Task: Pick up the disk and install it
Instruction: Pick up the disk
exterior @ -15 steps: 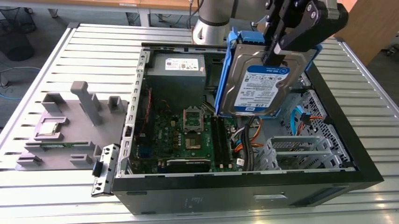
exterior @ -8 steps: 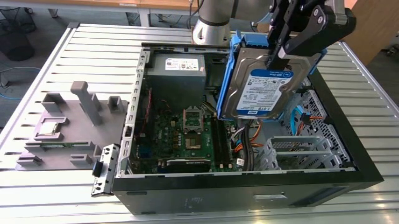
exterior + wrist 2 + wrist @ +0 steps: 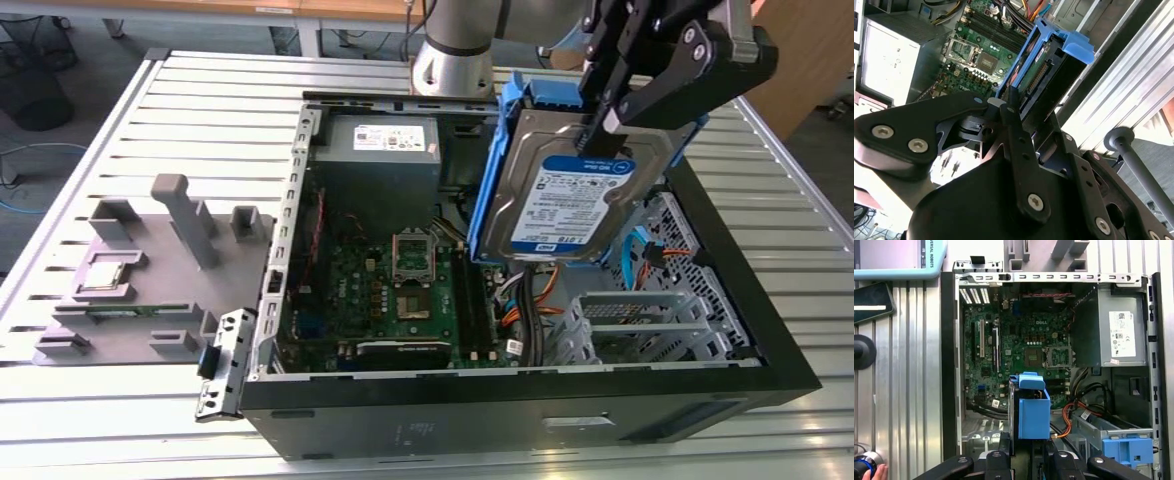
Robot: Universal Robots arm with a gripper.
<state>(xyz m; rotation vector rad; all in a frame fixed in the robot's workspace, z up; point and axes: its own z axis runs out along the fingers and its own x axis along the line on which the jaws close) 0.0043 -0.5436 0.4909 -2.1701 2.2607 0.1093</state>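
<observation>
- Computer case (image 3: 534,415) lies open on the slatted table (image 3: 107,430) in the exterior view; over its open inside the pincer (image 3: 598,135) is clenched on the top edge of the disk (image 3: 567,205), which hangs upright with its label showing.
- In the second wrist view, the pincer (image 3: 1004,102) grips the disk (image 3: 1054,55) above the motherboard (image 3: 979,55).
- In the first wrist view, the disk (image 3: 1034,417) shows edge-on over the case's inside.
</observation>
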